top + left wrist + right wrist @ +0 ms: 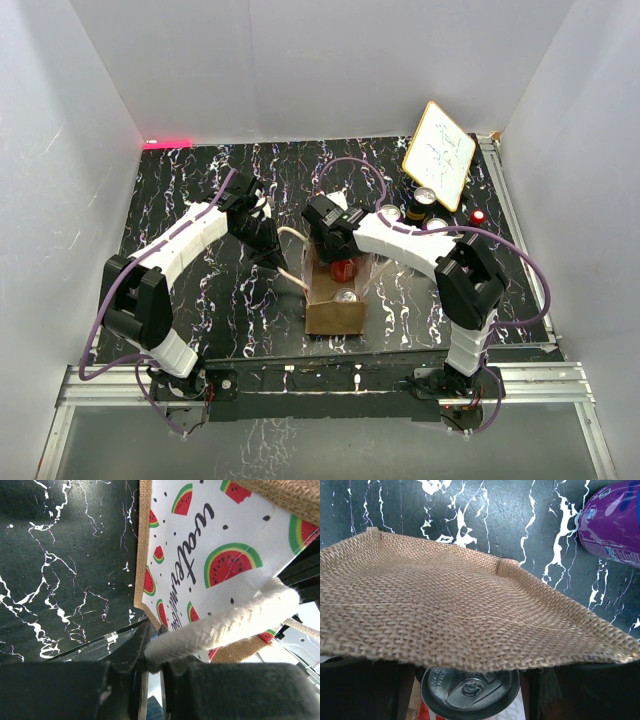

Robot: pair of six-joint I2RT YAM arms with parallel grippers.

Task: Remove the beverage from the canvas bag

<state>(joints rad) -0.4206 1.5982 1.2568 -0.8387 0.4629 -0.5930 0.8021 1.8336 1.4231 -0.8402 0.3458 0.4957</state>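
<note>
The canvas bag (334, 315) stands open at the table's middle front; its watermelon-print side (200, 555) fills the left wrist view. My left gripper (268, 250) is shut on a cream rope handle (225, 622), pinched between its jaws (152, 667), and holds it out to the bag's left. My right gripper (335, 250) reaches into the bag's far end. Its fingers (467, 675) sit close on both sides of a red-and-white beverage can (470, 692), partly hidden by the burlap wall (445, 610). That can (345, 268) shows red from above. A second, silver-topped can (346, 296) stands in the bag.
Several loose cans (425, 197) stand at the back right, beside a tilted white board (440, 155) and a small red can (478, 216). A purple can (615, 525) stands just to the right of the bag. White walls enclose the black marbled table (175, 199).
</note>
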